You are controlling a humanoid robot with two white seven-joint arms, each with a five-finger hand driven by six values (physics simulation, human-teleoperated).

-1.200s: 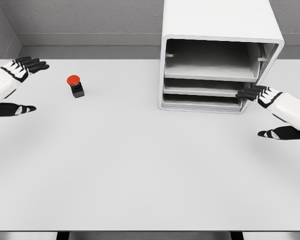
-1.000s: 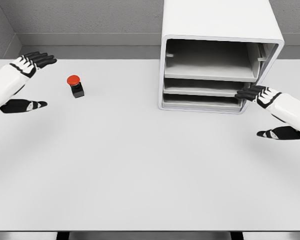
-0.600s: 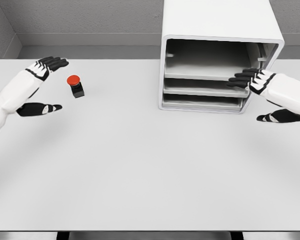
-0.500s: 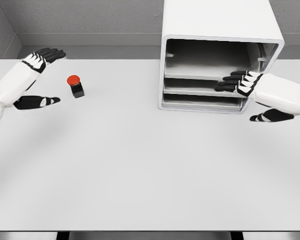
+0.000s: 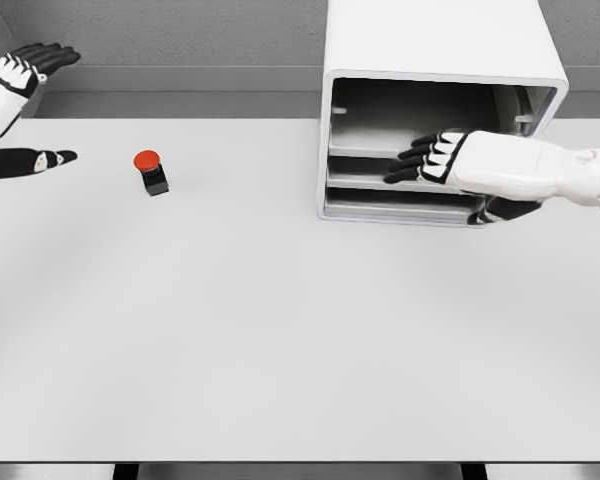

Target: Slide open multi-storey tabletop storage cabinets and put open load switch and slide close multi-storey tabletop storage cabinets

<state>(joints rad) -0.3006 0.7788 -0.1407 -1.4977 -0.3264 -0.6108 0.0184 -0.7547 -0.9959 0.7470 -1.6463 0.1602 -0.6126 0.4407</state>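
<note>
A white multi-storey cabinet (image 5: 440,45) stands at the back right of the table, its front open onto stacked trays (image 5: 365,178). My right hand (image 5: 432,162) reaches across the cabinet's front, fingers spread over the edge of the upper tray, holding nothing. The load switch (image 5: 151,171), a small black box with a red round button, stands on the table at the left. My left hand (image 5: 20,110) hovers open at the far left edge, well left of the switch and apart from it.
The white table (image 5: 280,320) runs wide toward me with a grey wall behind it. The cabinet takes up the back right corner.
My right hand has moved left and up from the cabinet's lower right corner across its front. My left hand advanced toward the switch, then drew back up to the far left.
</note>
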